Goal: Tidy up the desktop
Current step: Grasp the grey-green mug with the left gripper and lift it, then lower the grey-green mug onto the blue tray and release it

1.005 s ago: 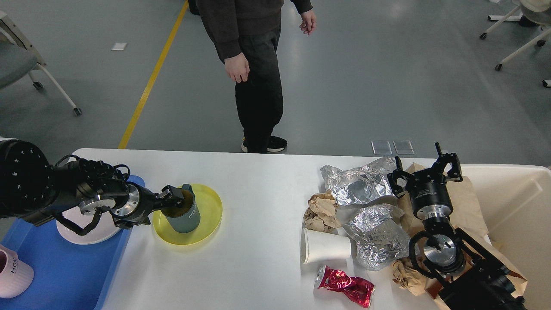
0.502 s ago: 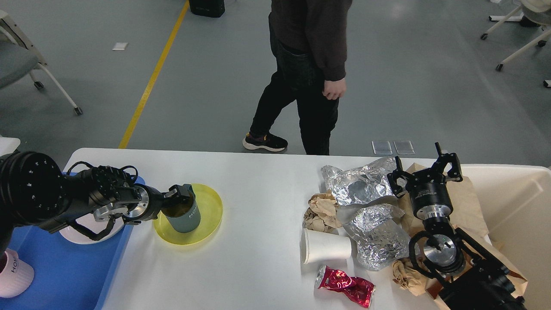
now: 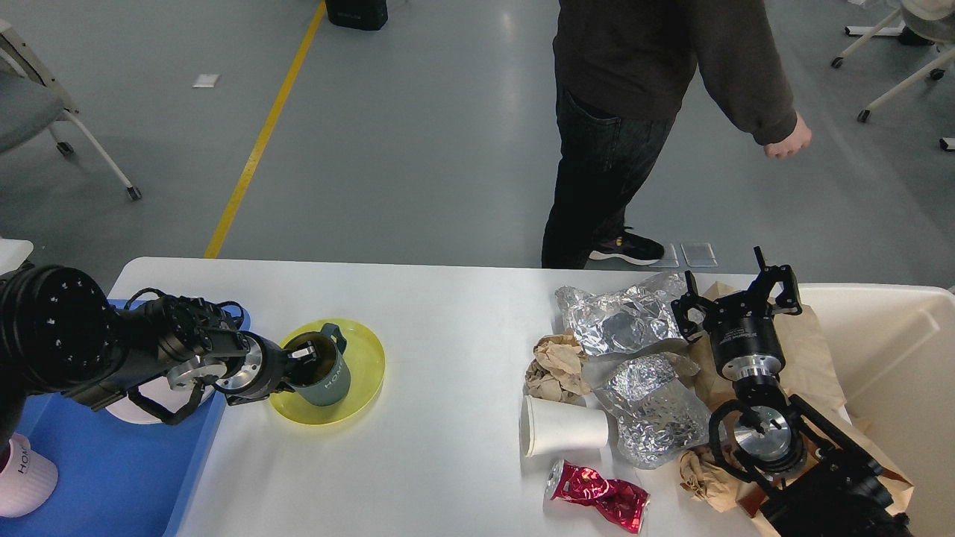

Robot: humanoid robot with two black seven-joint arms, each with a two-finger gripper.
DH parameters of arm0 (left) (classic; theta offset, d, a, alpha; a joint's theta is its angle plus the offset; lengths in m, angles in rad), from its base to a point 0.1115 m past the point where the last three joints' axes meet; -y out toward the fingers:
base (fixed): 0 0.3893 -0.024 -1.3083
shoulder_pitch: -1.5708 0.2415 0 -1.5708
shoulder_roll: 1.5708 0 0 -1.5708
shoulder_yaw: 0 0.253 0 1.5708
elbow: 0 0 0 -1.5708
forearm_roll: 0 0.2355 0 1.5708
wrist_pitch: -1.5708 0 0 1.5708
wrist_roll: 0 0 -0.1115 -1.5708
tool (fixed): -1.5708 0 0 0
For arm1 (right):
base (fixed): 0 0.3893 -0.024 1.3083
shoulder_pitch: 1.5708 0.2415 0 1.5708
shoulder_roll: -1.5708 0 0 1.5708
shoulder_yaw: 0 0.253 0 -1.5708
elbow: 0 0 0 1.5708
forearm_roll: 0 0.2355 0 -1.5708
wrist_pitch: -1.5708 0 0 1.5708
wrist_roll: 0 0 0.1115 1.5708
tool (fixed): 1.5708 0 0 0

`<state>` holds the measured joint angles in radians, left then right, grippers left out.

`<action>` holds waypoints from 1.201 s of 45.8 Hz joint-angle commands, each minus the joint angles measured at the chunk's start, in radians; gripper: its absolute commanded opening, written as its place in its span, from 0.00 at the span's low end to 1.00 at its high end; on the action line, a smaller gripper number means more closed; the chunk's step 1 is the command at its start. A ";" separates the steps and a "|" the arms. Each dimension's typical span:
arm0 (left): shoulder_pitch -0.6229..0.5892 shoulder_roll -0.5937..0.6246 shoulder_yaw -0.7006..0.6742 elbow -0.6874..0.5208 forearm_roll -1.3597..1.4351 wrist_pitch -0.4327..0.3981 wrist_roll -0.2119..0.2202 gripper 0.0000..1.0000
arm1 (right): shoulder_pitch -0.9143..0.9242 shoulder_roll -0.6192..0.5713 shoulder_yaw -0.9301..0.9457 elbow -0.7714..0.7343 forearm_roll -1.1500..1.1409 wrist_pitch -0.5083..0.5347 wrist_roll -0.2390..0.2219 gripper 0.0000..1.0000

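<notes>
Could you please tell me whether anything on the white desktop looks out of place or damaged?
Yes. A crushed red metal can lies on its side near the front edge of the white desktop, beside a tipped-over white paper cup. Crumpled silver foil and brown paper wads are heaped behind them.

desktop (image 3: 448, 313) | white, matte, rounded corners | level | spans view | cluttered

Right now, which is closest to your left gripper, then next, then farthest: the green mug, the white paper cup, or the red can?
1. Green mug, at the left gripper, on the yellow plate.
2. White paper cup, lying toward the right.
3. Red can, crushed, at the near edge.
</notes>
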<state>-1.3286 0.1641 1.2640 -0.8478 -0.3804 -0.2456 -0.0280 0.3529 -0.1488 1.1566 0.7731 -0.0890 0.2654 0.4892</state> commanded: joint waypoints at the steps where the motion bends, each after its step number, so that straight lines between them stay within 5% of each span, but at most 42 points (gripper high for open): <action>1: -0.003 0.003 0.000 -0.001 0.000 -0.032 0.011 0.00 | 0.000 0.000 0.000 0.000 0.000 0.000 0.000 1.00; 12: -0.029 0.014 0.009 -0.014 -0.002 -0.044 0.008 0.00 | 0.000 0.000 0.000 0.000 0.000 0.000 -0.001 1.00; 20: -0.171 0.074 0.055 -0.131 -0.002 -0.086 0.003 0.00 | 0.000 0.000 0.000 0.000 0.000 0.000 0.000 1.00; 35: -0.785 0.100 0.238 -0.655 0.043 -0.144 0.011 0.00 | 0.000 0.000 0.000 0.000 0.000 0.000 -0.001 1.00; 48: -1.248 0.066 0.261 -0.882 0.136 -0.478 0.002 0.00 | 0.000 0.000 0.000 -0.001 0.000 0.000 0.000 1.00; 55: -1.302 0.058 0.284 -0.887 0.136 -0.535 0.003 0.00 | 0.000 0.000 0.000 0.000 0.000 0.000 0.000 1.00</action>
<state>-2.6006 0.2282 1.5321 -1.7308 -0.2442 -0.7539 -0.0256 0.3528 -0.1488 1.1566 0.7718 -0.0890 0.2654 0.4893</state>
